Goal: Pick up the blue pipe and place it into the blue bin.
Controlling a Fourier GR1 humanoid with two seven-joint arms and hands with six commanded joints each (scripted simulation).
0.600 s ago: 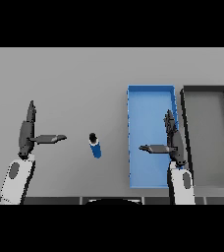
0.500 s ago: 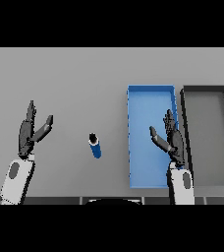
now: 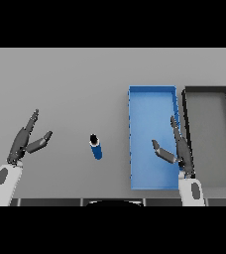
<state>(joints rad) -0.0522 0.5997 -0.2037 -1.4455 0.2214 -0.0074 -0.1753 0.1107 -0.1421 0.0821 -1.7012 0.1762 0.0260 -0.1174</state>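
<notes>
Between the two hands, the blue pipe [image 3: 96, 147] is standing on the grey table [image 3: 75, 84], just left of the blue bin [image 3: 152, 96] and well apart from both palms. It is looking short, stiff and light, probably smooth enough to roll, so pinching it across its middle seems safest. Left hand [image 3: 27, 140] and right hand [image 3: 177, 149] are both spreading relaxed fingers, holding nothing. Right of the bin a dark bin [image 3: 206, 92] is sitting.
</notes>
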